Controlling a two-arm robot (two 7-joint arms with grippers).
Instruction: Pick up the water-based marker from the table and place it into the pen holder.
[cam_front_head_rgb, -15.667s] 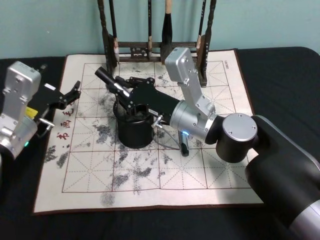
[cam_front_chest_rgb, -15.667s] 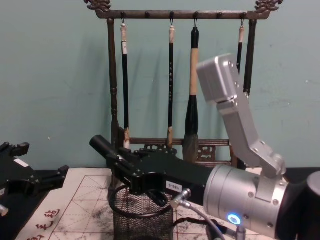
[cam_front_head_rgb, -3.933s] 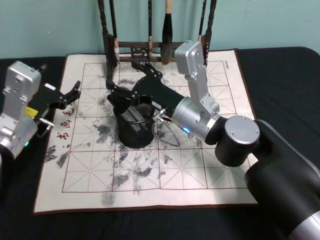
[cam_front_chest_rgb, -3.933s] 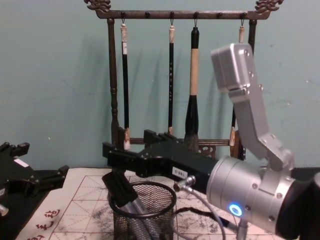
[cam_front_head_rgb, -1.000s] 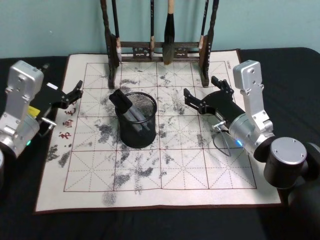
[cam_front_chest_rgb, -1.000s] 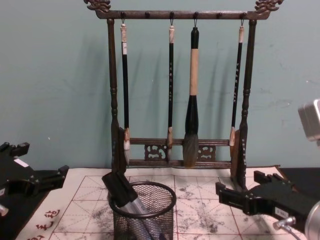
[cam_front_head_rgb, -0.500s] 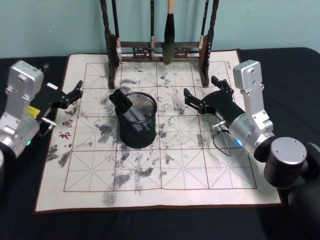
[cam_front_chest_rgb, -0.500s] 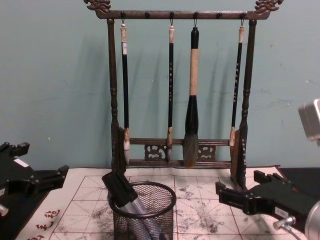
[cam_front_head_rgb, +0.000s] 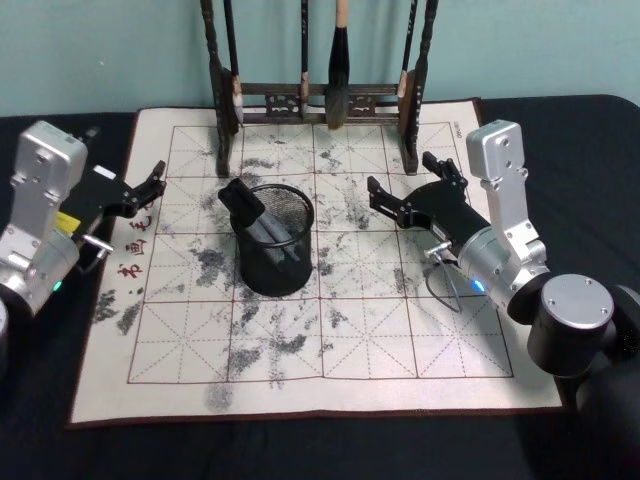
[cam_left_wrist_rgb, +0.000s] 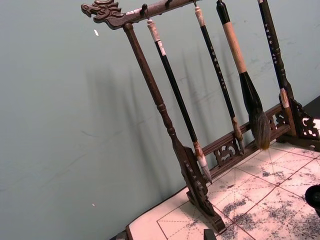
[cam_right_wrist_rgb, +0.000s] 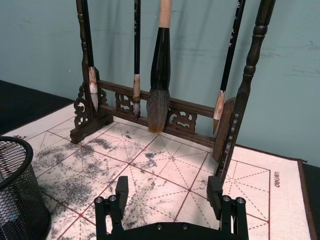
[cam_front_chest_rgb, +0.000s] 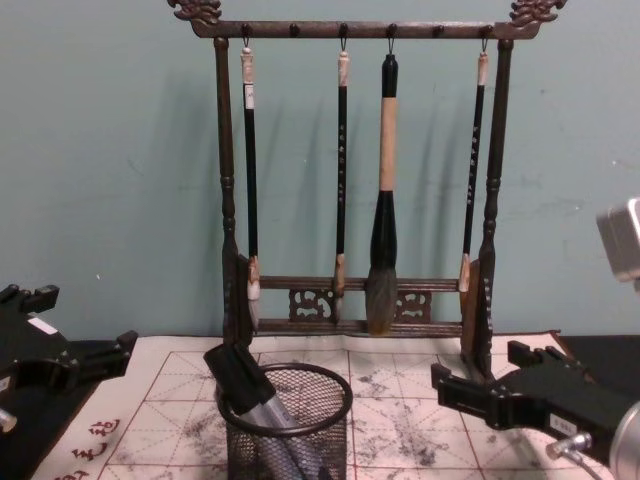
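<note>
— Looking at the water-based marker (cam_front_head_rgb: 255, 218), why does it lean like that instead of standing straight?
— It sits inside the pen holder (cam_front_head_rgb: 276, 262) with its black cap (cam_front_chest_rgb: 232, 372) poking over the rim on the robot's left side. The black wire-mesh cup is wider than the marker, so the barrel tips until the rim stops it. In the chest view the grey barrel slants down through the mesh toward the base.
— And the right gripper (cam_front_head_rgb: 404, 196), is it holding anything?
— No. Its two black fingers are spread apart with nothing between them, and it hangs low over the white felt mat (cam_front_head_rgb: 300, 340), well apart from the holder on the robot's right. The right wrist view shows the same parted fingers (cam_right_wrist_rgb: 121, 188) with only mat and the wooden brush rack (cam_right_wrist_rgb: 160, 112) ahead.
— So the placing looks finished?
— I judge so: the marker is in the cup and nothing grips it.
— What about the left gripper (cam_front_head_rgb: 148, 185)?
— Parked at the mat's left edge, fingers parted and empty, seemingly idle. Its wrist camera points at the brush rack, where the calligraphy brushes (cam_front_chest_rgb: 383, 190) hang from hooks so their bristles stay clear of the table (cam_front_head_rgb: 560, 130)
</note>
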